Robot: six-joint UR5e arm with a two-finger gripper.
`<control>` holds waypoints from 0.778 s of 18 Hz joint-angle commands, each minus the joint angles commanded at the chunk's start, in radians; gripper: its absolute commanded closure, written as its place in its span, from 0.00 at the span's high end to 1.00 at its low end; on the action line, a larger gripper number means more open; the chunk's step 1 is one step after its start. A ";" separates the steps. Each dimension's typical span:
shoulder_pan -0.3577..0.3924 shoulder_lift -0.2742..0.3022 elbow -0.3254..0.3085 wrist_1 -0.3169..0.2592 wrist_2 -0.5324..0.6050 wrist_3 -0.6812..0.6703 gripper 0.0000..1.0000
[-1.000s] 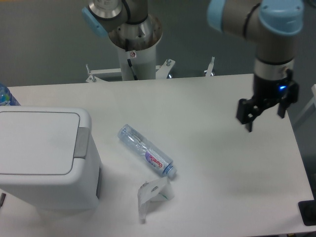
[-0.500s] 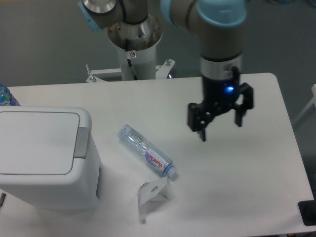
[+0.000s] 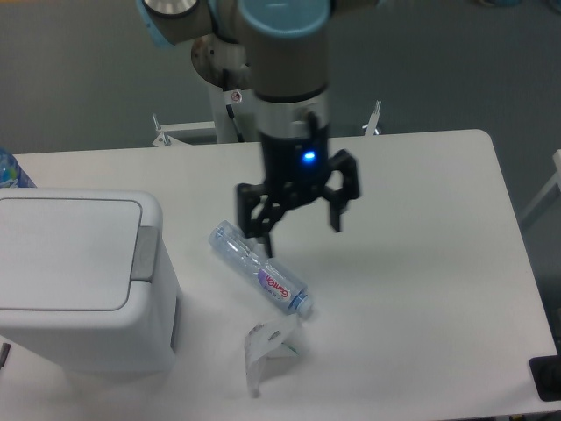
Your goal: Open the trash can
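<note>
End effector: the end effector [image 3: 296,226] is hanging over the middle of the tabletop [image 3: 421,289], its two fingers [image 3: 255,219] spread apart and gripping nothing; a blue light is glowing on the wrist above it.
Arm: it is reaching down from the upper edge of the picture, just in front of the white mounting column [image 3: 235,88].
Bin: the bin [image 3: 83,281] is sitting at the left side of the tabletop, lid lying flat and shut, grey tab [image 3: 145,254] facing right.
Bottle: the bottle [image 3: 259,267] is lying on its side between bin and end effector, just below the left finger.
Wrapper: a clear wrapper [image 3: 267,349] is standing crumpled near the bottle's cap end.
</note>
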 joint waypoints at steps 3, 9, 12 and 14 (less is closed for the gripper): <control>-0.032 0.000 -0.008 0.000 -0.002 -0.002 1.00; -0.091 0.000 -0.015 0.000 -0.005 -0.003 1.00; -0.100 0.002 -0.020 -0.002 -0.014 -0.005 1.00; -0.100 0.002 -0.018 0.000 -0.015 -0.005 1.00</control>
